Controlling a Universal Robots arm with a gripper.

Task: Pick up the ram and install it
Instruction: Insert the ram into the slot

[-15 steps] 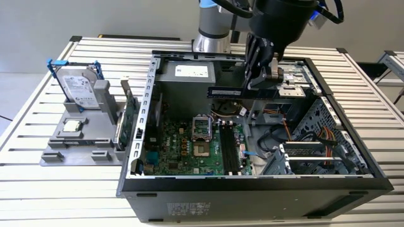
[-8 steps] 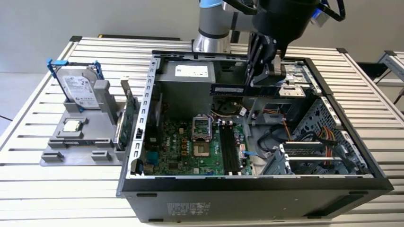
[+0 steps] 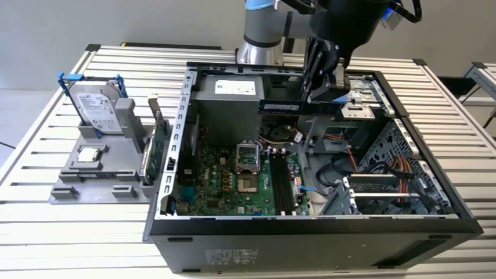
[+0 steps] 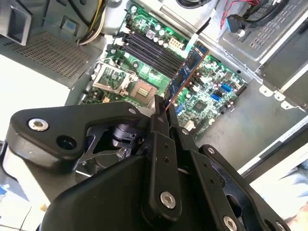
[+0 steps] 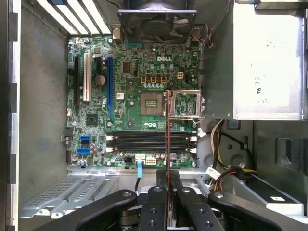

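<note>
Tool [image 3: 328, 99] grips the ram [image 3: 298, 106], upper centre in the exterior view. Edge-down, I reckon, to suit the memory slots [image 3: 280, 185].

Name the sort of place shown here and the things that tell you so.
Probably a robotics lab bench for computer assembly: an open computer case sits on a slatted table, a grey fixture beside it holds a hard drive, and the tool grips the ram above the motherboard.
</note>
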